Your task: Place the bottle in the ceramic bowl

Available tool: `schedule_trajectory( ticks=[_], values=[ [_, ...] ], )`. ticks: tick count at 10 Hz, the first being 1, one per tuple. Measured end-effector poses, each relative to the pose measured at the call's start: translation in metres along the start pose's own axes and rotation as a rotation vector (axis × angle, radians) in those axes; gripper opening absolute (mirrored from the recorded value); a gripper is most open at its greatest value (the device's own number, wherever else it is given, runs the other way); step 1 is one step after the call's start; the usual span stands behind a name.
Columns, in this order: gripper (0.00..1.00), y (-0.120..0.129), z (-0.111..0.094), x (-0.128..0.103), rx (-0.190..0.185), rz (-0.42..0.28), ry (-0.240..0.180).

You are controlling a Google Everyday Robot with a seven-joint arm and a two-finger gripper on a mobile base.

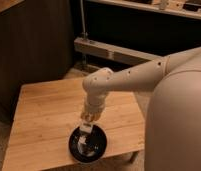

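Note:
The black ceramic bowl (100, 148) sits on the wooden table near its front edge, with a shiny reflective centre. My gripper (87, 121) points down right over the bowl's rear rim, at the end of the cream arm reaching in from the right. It is shut on the small white bottle (85, 132), which hangs upright below the fingers with its lower end inside the bowl. I cannot tell if the bottle touches the bowl's floor.
The wooden table (44, 120) stands on a speckled floor, its front edge just below the bowl. My large cream body (179, 120) fills the right side. A dark cabinet (34, 45) and a metal shelf rail (114, 50) stand behind the table.

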Motion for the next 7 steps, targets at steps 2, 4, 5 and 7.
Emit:
schedule_trajectory(
  ticks=[2,4,5,7],
  values=[
    [0.32,-0.001,0.004,0.013,0.002,-0.035,-0.022],
    [0.55,0.001,0.007,0.028,0.001,-0.115,-0.090],
    [0.63,0.000,0.008,0.030,0.000,-0.130,-0.099],
    [0.71,0.001,0.009,0.030,0.000,-0.140,-0.101]
  ],
)
